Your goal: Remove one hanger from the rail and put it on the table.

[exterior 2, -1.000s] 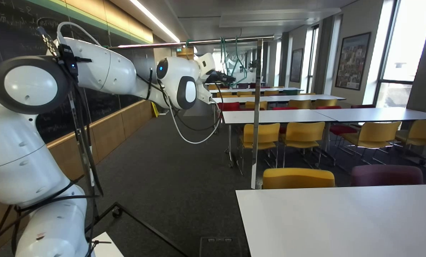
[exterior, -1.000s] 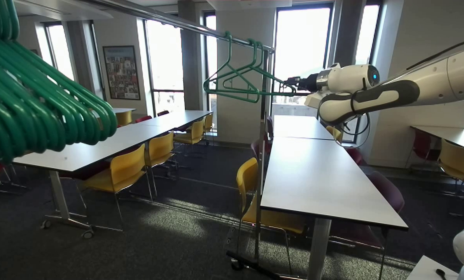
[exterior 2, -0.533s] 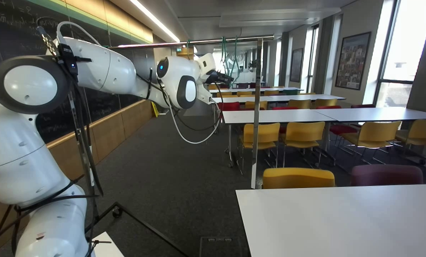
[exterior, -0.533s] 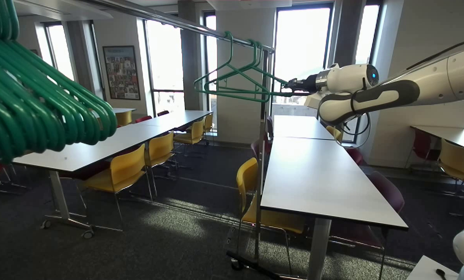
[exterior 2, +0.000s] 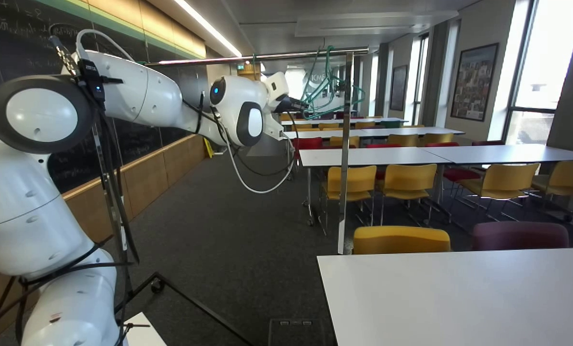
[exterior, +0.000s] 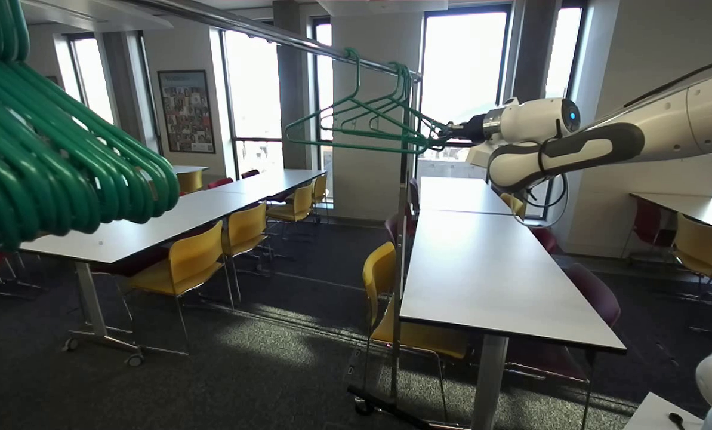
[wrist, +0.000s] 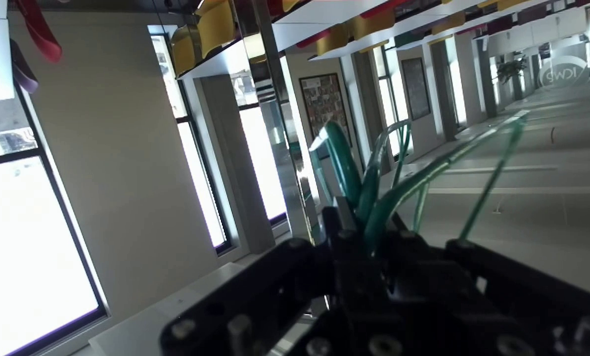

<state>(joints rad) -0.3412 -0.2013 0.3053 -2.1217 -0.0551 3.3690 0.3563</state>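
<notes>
Green hangers (exterior: 356, 146) hang by their hooks near the end of the metal rail (exterior: 308, 44), tilted and bunched together at one corner. At that corner is my gripper (exterior: 445, 132), level with their lower bars. Seen in the wrist view, three teal tubes (wrist: 345, 165) run in between the fingers of the gripper (wrist: 369, 222), which is shut on them; the fingertips are dark and partly hidden by the tubes. In an exterior view the hangers (exterior 2: 321, 91) fan out beyond the gripper (exterior 2: 298, 105). The white table (exterior: 505, 269) stands lower, beneath the gripper's level.
The rack's upright post (exterior 2: 345, 168) stands close beside the hangers. Several more green hangers (exterior: 93, 173) hang large in the foreground of an exterior view. Yellow chairs (exterior: 382, 272) flank the tables, and another white table (exterior: 200, 215) runs along the left there.
My gripper has gone from open to shut on the hangers. Their corners have drawn together at the jaws, and the hangers have swung and turned. The arm has hardly moved.
</notes>
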